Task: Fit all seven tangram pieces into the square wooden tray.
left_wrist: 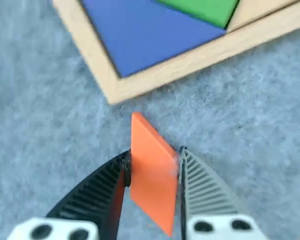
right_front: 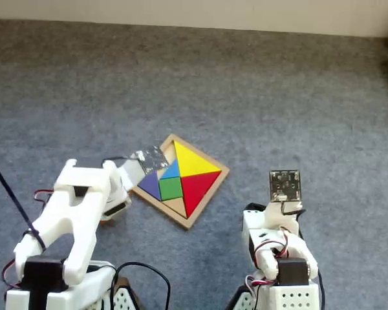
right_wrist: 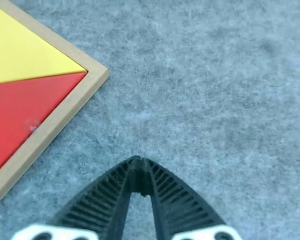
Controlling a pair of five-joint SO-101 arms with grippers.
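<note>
Just outside a corner of the tray [left_wrist: 190, 62], the left tool [left_wrist: 154, 165] is gripping the orange piece [left_wrist: 152, 180] by two opposite edges, a hold probably suiting a light, stiff, likely slippery tile, while the right tool [right_wrist: 140, 165] is sitting closed and empty near the tray.

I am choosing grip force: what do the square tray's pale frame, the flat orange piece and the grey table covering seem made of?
Square tray's pale frame: unpainted wood, matte, by its light tan look.
Flat orange piece: probably painted wood, smooth even colour; plastic is possible.
Grey table covering: carpet or felt, by its fuzzy fibres.
</note>
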